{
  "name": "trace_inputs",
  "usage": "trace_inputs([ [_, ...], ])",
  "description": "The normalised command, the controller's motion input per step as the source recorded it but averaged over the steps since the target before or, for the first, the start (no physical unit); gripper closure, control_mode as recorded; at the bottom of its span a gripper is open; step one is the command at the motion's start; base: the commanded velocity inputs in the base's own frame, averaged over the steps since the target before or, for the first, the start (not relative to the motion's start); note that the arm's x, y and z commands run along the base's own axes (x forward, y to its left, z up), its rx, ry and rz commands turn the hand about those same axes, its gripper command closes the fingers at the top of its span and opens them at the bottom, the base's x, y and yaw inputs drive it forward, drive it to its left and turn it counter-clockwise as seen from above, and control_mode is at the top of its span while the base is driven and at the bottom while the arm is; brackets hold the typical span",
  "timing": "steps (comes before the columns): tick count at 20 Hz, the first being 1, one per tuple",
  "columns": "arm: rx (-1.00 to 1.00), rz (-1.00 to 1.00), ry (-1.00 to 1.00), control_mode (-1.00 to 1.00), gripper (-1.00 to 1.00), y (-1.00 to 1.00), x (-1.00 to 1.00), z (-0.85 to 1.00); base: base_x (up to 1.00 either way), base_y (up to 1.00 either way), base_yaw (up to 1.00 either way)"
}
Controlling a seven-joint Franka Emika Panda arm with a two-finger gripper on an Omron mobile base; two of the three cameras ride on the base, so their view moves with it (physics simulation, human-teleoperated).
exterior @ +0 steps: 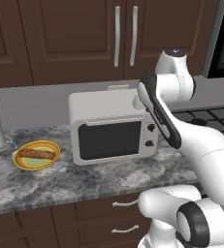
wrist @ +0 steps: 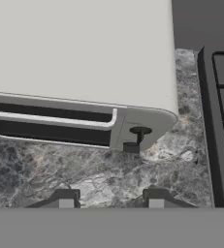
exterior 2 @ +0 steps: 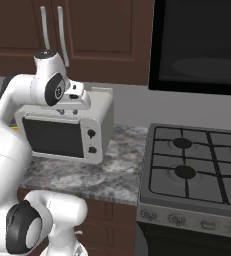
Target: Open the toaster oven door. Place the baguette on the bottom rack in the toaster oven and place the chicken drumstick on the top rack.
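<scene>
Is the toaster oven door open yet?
Shut. The toaster oven door stands flush against the front, its handle untouched.

The camera is looking down on the oven's (wrist: 79, 48) flat white top. Its door (wrist: 50, 127) is sitting shut along the front edge, the white handle (wrist: 50, 117) running across it. 2 black knobs (wrist: 135, 139) are sticking out beside the door. Granite counter (wrist: 84, 169) is lying below, a stove (wrist: 222, 121) at right. 2 fingertips (wrist: 66, 199) are standing apart over the counter.

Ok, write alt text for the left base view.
A white toaster oven sits shut on a grey stone counter, the robot's white arm bent over its right end. To the left, a yellow plate holds a baguette.
</scene>
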Motion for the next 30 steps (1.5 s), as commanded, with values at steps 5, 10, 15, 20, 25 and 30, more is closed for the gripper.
trace_inputs([
  [5,0.0,0.03,-0.03,-1.0,-1.0,0.02,-0.13,0.0,0.0,0.0,0.0],
  [10,-0.07,0.13,-0.18,-1.0,-1.0,0.26,-0.3,0.0,0.0,0.0,0.0],
  [15,-0.07,0.04,-0.08,-1.0,-1.0,0.36,-0.09,-0.01,0.0,0.0,0.0],
  [20,0.0,0.0,-0.01,-1.0,-1.0,0.29,-0.01,0.0,0.0,0.0,0.0],
  [25,0.0,0.0,0.0,-1.0,-1.0,0.0,0.0,0.0,0.0,0.0,0.0],
  [30,0.0,0.0,0.0,-1.0,-1.0,0.0,0.0,0.0,0.0,0.0,0.0],
])
